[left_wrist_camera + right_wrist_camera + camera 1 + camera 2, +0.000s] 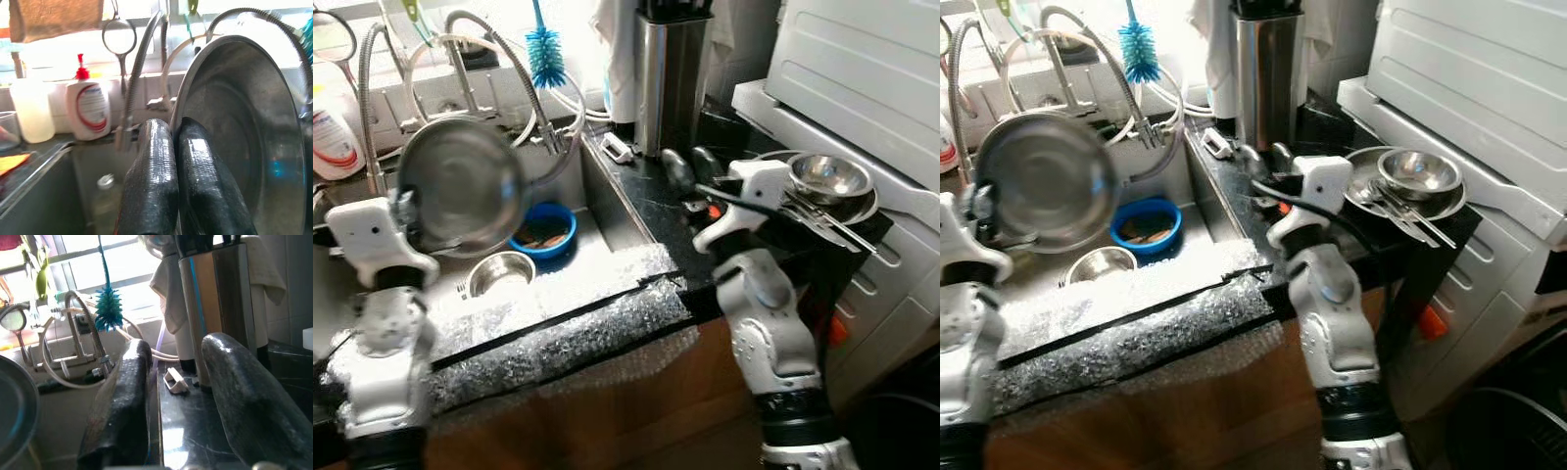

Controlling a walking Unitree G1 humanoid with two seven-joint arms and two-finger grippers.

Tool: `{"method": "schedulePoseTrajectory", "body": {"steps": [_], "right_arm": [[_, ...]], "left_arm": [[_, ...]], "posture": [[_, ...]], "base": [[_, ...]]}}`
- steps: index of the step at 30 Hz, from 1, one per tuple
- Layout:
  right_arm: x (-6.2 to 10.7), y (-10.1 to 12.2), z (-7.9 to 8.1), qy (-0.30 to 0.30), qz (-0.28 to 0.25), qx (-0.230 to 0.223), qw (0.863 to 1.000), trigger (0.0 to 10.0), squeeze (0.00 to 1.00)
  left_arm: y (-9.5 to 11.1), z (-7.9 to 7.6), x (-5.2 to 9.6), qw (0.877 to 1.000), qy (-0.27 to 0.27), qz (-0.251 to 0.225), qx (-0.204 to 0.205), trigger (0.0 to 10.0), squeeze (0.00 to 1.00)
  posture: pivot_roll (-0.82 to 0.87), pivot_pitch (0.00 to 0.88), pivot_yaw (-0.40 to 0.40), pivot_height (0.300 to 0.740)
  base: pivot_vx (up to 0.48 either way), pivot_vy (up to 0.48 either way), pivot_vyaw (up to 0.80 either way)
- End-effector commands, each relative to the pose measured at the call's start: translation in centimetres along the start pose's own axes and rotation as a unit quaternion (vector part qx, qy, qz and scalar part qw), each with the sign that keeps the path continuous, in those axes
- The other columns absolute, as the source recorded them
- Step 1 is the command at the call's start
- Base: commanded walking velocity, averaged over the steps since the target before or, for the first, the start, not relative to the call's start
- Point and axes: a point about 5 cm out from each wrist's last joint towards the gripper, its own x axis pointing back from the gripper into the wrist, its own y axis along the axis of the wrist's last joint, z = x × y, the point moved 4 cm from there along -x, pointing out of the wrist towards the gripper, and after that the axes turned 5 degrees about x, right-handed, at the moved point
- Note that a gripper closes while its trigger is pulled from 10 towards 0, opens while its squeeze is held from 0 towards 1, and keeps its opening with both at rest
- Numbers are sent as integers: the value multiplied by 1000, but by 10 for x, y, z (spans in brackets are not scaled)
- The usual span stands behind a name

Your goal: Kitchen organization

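Head views: left gripper [406, 206] lifts a steel bowl [460, 196] on edge above the sink [607, 211], likely so water drains. Right gripper [690, 176] hovers over the surface [651, 201] near stacked dishes [827, 181].
Left wrist: jaws clenched on the bowl's rim.
Right wrist: jaws released, empty.

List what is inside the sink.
In the sink sit a blue bowl holding brownish residue and a small steel bowl. The left gripper holds a large steel bowl above, which hides the basin's back left part.
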Motion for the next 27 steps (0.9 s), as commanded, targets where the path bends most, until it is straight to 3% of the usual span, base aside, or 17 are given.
{"method": "schedulePoseTrajectory", "body": {"steps": [1,4,8,10,14,17,22,23,24,27], "right_arm": [[4,5,-1,-4,-7,17,1000,10000,0],[9,1,-7,-12,2,30,999,10000,0],[11,-1,-9,-20,7,34,999,10000,0],[11,-1,-8,-21,7,34,999,10000,0],[11,-1,-7,-21,6,32,999,10000,0],[9,0,-6,-22,5,30,999,10000,0],[9,0,-6,-22,5,30,999,10000,0],[8,0,-3,-18,6,28,999,10000,0],[8,0,-3,-18,6,28,999,10000,0],[3,-1,5,-2,12,23,1000,10000,0]], "left_arm": [[5,20,-2,999,13,-10,-34,10000,0],[0,32,-2,999,23,2,-49,10000,0],[-12,35,-2,998,22,31,-54,10000,0],[-26,33,-2,994,9,63,-88,10000,0],[-33,39,-1,994,24,77,-71,10000,0],[-48,38,-4,991,25,118,-57,10000,0],[-49,37,-4,991,24,121,-55,10000,0],[-54,24,-11,989,-1,137,-49,10000,0],[-54,24,-11,989,-1,137,-49,10000,0],[-76,-3,-24,975,-55,216,-17,10000,0]], "posture": [[-116,0,67,740],[-117,0,68,740],[-120,0,69,740],[-122,0,71,740],[-126,0,71,740],[-118,0,67,740],[-118,0,67,740],[-116,0,67,740],[-116,0,67,740],[-127,0,76,740]], "base": [[0,0,0],[0,0,0],[0,0,0],[0,0,0],[0,0,0],[0,0,0],[0,0,0],[0,0,0],[0,0,0],[0,0,0]]}}
